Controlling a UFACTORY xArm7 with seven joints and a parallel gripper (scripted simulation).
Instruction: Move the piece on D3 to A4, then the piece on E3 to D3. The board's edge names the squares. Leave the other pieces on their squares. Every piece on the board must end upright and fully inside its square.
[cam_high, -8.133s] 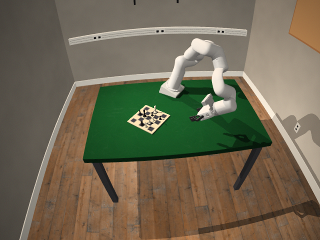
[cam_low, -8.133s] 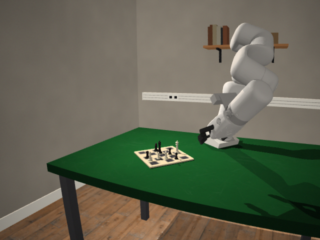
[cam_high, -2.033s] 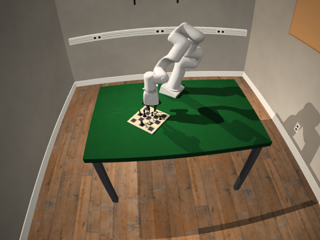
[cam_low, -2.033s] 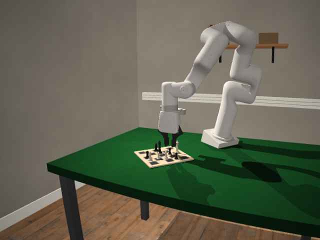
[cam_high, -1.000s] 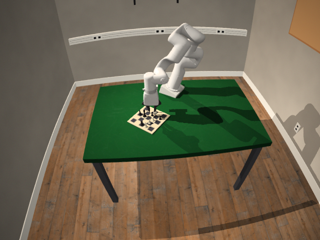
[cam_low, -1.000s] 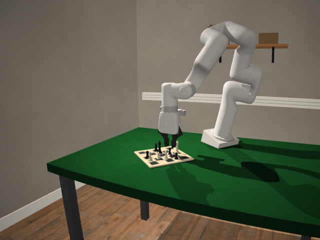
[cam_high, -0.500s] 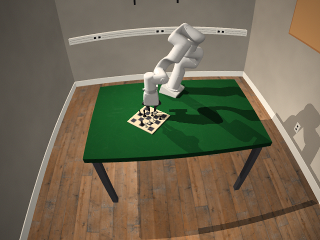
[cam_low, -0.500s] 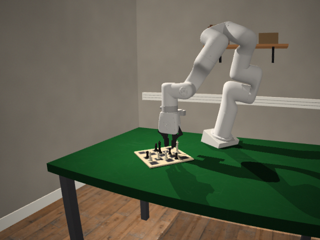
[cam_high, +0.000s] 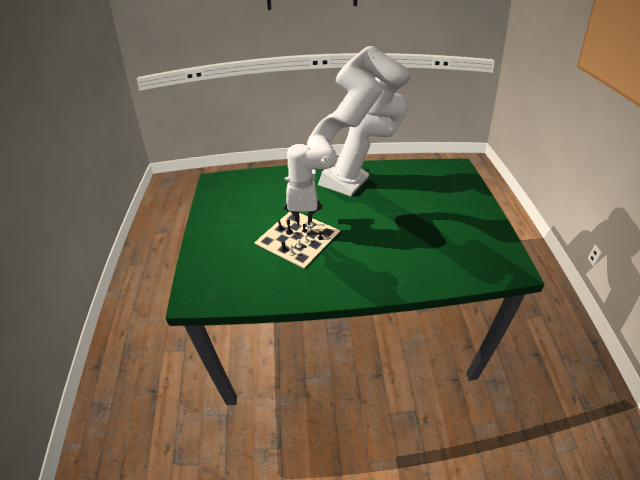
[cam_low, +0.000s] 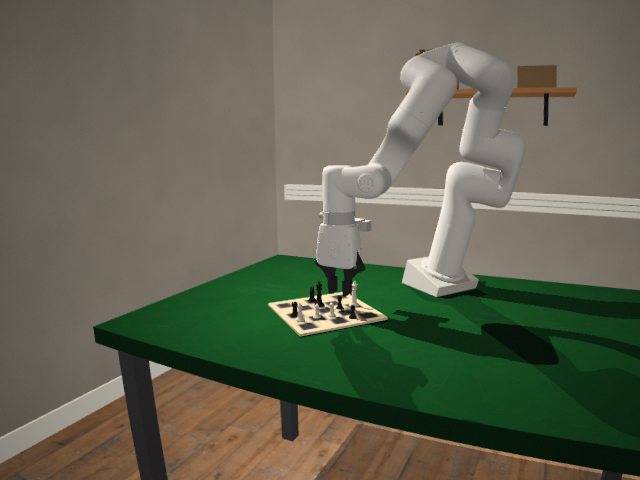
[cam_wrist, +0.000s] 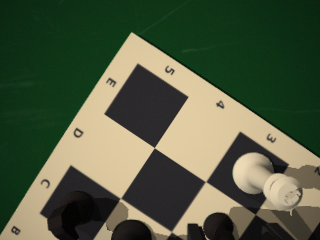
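The small chessboard (cam_high: 302, 262) (cam_low: 306, 330) (cam_wrist: 90, 145) lies on the green table, with several black and white pieces on it. In the wrist view a tall white piece (cam_wrist: 260, 175) (cam_low: 354, 292) stands on E3. A black piece (cam_wrist: 218, 225) stands beside it on D3, cut off by the lower edge of the frame. My gripper (cam_high: 301, 220) (cam_low: 339, 289) hangs low over the far part of the board, just above the pieces. Its fingers are partly apart with nothing between them. The fingertips show at the lower edge of the wrist view.
Other black pieces stand on C5 (cam_wrist: 75, 212) and C4 (cam_wrist: 132, 232). E5, E4, D5 and D4 are bare. The arm's base (cam_high: 343, 180) is bolted to the table behind the board. The table (cam_high: 413, 268) extends wide to the right.
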